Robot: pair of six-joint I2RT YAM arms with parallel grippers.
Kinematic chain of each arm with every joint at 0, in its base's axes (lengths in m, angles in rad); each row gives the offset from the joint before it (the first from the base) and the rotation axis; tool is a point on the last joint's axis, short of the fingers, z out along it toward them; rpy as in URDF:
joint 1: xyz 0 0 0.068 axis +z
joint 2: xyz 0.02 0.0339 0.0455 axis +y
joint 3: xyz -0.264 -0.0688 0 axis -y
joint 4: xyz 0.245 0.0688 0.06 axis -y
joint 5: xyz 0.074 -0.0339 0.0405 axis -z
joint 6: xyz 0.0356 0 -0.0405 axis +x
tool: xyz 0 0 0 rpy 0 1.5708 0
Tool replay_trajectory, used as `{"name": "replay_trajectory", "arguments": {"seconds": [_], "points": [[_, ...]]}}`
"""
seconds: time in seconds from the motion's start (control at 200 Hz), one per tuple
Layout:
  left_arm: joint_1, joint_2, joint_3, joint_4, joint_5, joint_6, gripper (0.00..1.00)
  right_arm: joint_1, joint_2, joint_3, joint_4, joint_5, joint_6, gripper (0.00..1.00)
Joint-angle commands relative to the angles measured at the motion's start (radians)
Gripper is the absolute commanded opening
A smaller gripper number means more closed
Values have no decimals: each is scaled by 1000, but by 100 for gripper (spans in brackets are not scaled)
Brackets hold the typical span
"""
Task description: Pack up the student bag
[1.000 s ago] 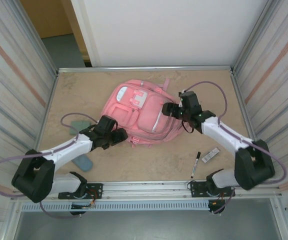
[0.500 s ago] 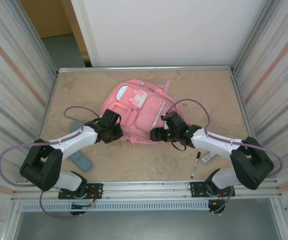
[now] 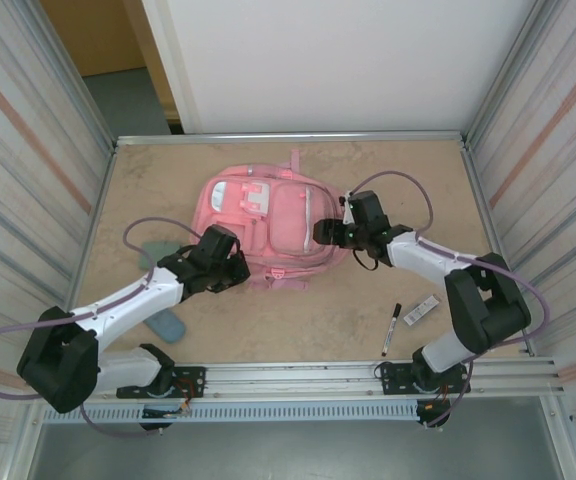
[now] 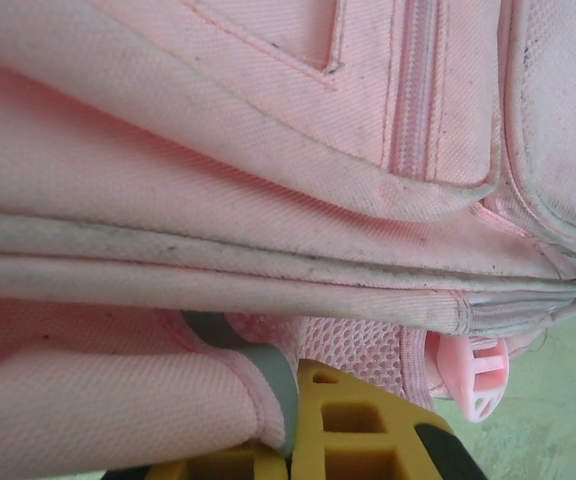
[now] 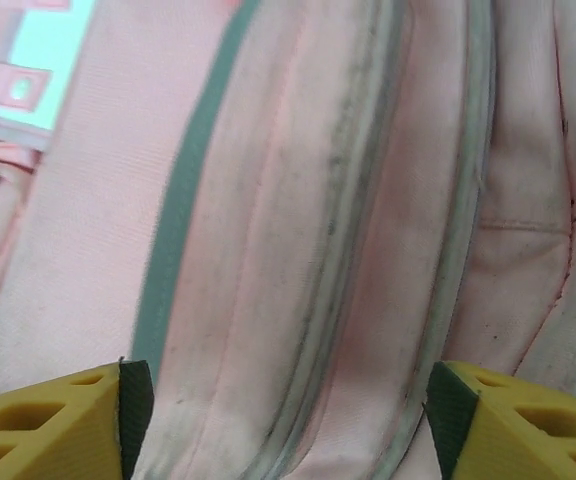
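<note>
The large pink fabric student bag [image 3: 268, 218] lies flat in the middle of the surface [image 3: 408, 190], front pockets and white patch facing up, its strap end pointing to the far side. To its near right, well apart from it, lie a slim black marker pen with a white band [image 3: 391, 329] and, just beside that, a small flat grey-and-white rectangular piece [image 3: 421, 310]. To the left a soft teal pouch [image 3: 153, 250] sits near the bag. A blue-grey oblong item [image 3: 166, 323] lies nearer, partly covered by the left arm. From above, the left gripper [image 3: 235, 272] sits at the bag's near-left corner and the right gripper [image 3: 325, 233] at its right side, each arm's body hiding the contact. The left wrist camera fills that in. The jaws are clenched on a grey-trimmed fold of pink fabric beside a yellow finger [image 4: 368, 430], with a pink plastic buckle [image 4: 473, 370] just to the right. The right wrist camera has its jaws standing wide apart, the bag's grubby zip seams filling the gap. I cannot tell whether the pads press on the fabric. The surface is a tan speckled board, walled by ribbed metal panels at left and right and a white panel at the far side.
</note>
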Motion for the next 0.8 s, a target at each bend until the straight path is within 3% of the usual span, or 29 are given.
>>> {"name": "replay_trajectory", "arguments": {"seconds": [0.0, 0.13, 0.261, 0.371, 0.436, 0.601, 0.797], "points": [[-8, 4, 38, 40, 34, -43, 0, 44, -131, -66, 27, 51, -68, 77], [-14, 55, 56, 56, 77, -71, 0, 104, -286, -206, 58, 58, -55, 77], [-19, 85, 93, 33, 87, -66, 0, 263, -455, -325, 76, 96, -132, 76], [-31, 79, 88, 55, 68, -107, 0, 376, -499, -344, 54, 82, -156, 73], [-31, 79, 90, 69, 90, -121, 0, 429, -472, -361, 98, 99, -131, 69], [-33, 71, 113, 58, 120, -132, 0, 512, -255, -299, 186, 150, -40, 47], [-37, 45, 106, 69, 140, -163, 0, 587, -38, -227, 312, 228, 8, 57]]}}
